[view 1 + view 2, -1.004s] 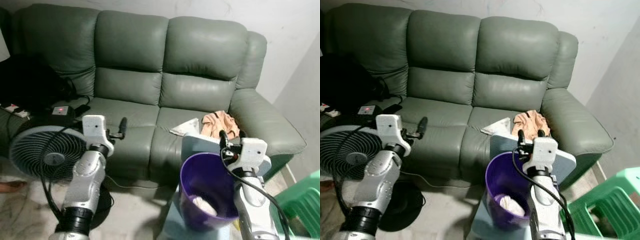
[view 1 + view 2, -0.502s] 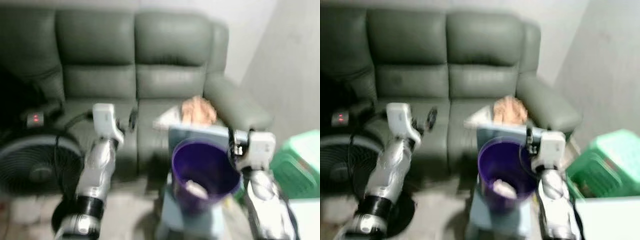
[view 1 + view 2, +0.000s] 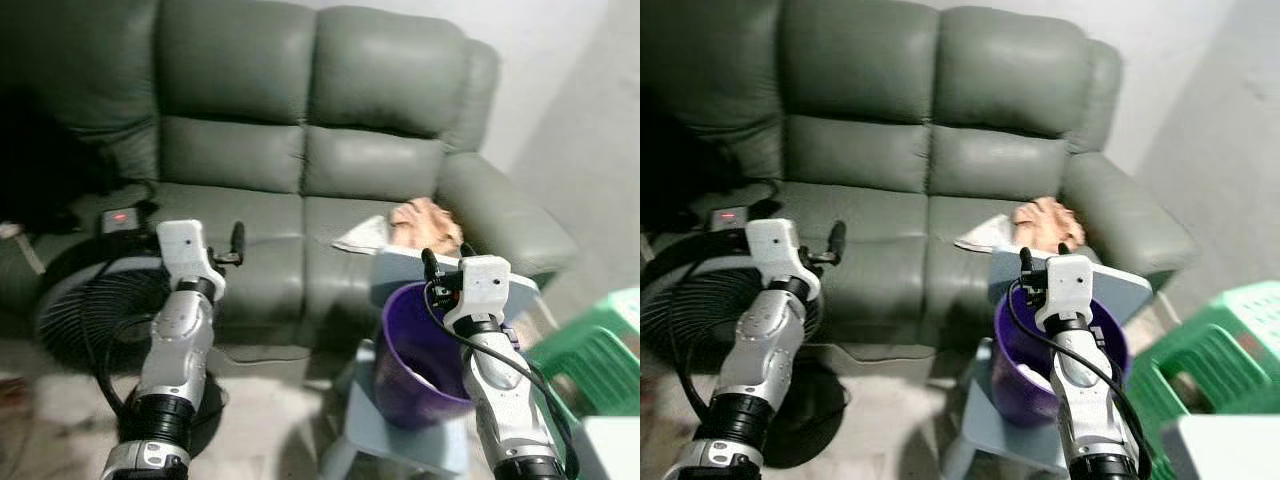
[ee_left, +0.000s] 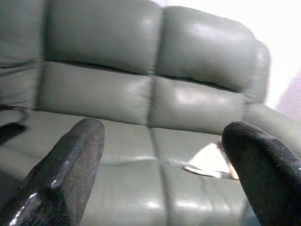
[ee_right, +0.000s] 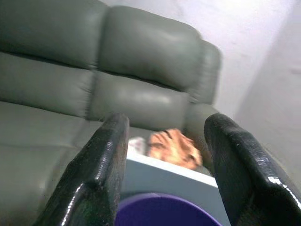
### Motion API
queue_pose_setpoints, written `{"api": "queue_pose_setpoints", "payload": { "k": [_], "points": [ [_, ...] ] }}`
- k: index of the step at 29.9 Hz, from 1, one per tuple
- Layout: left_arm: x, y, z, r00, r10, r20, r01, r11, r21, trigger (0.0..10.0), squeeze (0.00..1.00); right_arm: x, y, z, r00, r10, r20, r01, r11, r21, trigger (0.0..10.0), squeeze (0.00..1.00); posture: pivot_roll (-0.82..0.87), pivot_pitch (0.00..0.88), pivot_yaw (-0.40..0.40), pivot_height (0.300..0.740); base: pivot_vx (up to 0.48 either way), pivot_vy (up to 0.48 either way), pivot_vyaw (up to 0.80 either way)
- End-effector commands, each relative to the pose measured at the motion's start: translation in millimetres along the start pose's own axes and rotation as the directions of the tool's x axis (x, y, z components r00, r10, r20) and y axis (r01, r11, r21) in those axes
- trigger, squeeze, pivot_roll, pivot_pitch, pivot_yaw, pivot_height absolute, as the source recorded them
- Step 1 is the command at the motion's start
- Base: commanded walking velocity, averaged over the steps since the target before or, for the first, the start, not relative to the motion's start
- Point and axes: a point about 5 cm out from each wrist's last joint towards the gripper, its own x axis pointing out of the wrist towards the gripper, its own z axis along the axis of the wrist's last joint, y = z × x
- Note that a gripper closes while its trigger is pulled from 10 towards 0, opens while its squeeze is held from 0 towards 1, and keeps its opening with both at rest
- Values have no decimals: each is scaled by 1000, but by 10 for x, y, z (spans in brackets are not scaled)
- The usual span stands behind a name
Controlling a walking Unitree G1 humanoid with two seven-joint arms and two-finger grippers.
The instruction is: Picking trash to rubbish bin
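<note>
We see the crumpled peach-coloured wad of trash (image 3: 425, 221) lying on the right seat cushion of the grey-green leather sofa (image 3: 330, 120), right of centre in the head views, touching a flat white sheet of paper (image 3: 362, 235) on its left side. The round purple plastic rubbish bin (image 3: 425, 350) stands on a pale blue stool (image 3: 385, 440) in the lower right of the frame, directly in front of that cushion. Our right gripper (image 3: 443, 262) hovers over the bin's far rim with its two black fingers spread and nothing between them; the wad lies just beyond and above it in the frame, straight ahead along the fingers, as the right wrist view confirms (image 5: 171, 147). We judge the right arm much the nearer, its forearm stretched forward about level and needing mainly a forward reach. The wad has no clear long axis. Our left gripper (image 3: 238, 243), also parted and empty, is held up at centre left before the middle cushion, beside a black round floor fan (image 3: 95, 310).
</note>
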Motion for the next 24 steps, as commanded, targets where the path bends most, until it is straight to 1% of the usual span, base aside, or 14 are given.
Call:
{"api": "queue_pose_setpoints", "payload": {
  "k": [1, 7, 9, 11, 12, 13, 14, 16, 17, 19, 20, 24],
  "points": [
    [-20, -36, -3, 1000, -6, 10, 6, 1000, 2, 10000, 0, 4, -44, -18, 1000, 2, -21, -2, 1000, -3, 10000, 0, -9, 0, -144, 740, 0, 0, -763],
    [-68, -32, -37, 1000, -1, 8, 1, 1000, 8, 10000, 0, 13, -22, -22, 999, 17, -30, -17, 1000, -2, 10000, 0, 5, 0, -153, 740, 0, 0, -763],
    [-89, -50, 8, 998, -39, 45, 38, 999, 21, 10000, 0, 18, 15, -15, 999, 31, -26, -31, 1000, -2, 10000, 0, 1, 0, -146, 740, 0, 0, -763],
    [-91, -60, 5, 998, -55, 41, 54, 998, 25, 10000, 0, 13, 31, 8, 1000, 28, -12, -28, 1000, -1, 10000, 0, -4, 0, -138, 740, 0, 0, -763],
    [-97, -100, 19, 995, -89, 48, 87, 996, 28, 10000, 0, 4, 26, 31, 1000, 23, 1, -23, 1000, 9, 10000, 0, -6, 0, -136, 740, 0, 0, -763],
    [-99, -111, 23, 994, -97, 51, 96, 995, 28, 10000, 0, 2, 23, 34, 1000, 23, 3, -23, 1000, 12, 10000, 0, -6, 0, -136, 740, 0, 0, -763],
    [-108, -133, 35, 991, -120, 62, 117, 992, 55, 10000, 0, -8, 17, 44, 1000, 18, 14, -18, 1000, 16, 10000, 0, -16, 0, -126, 740, 0, 0, -763],
    [-128, -170, 59, 984, -158, 80, 151, 985, 82, 10000, 0, -23, 3, 63, 1000, 8, 30, -9, 1000, 20, 10000, 0, -26, 0, -117, 740, 0, 0, -763],
    [-153, -212, 72, 978, -186, 91, 179, 981, 78, 10000, 0, -49, -25, 88, 999, -5, 48, 4, 1000, 28, 10000, 0, -33, 0, -110, 740, 0, 0, -763],
    [-178, -249, 88, 972, -213, 101, 207, 976, 67, 10000, 0, -73, -52, 119, 997, -19, 68, 16, 999, 36, 10000, 0, -36, 0, -105, 740, 0, 0, -763],
    [-222, -294, 88, 963, -248, 107, 239, 967, 85, 10000, 0, -113, -71, 152, 995, -27, 93, 22, 998, 60, 10000, 0, -50, 0, -88, 740, 0, 0, -763],
    [-318, -321, 70, 962, -256, 98, 253, 967, 41, 10000, 0, -220, -112, 176, 993, -47, 105, 43, 998, 42, 10000, 0, -73, 0, -64, 740, 0, 0, -763]
  ]
}}
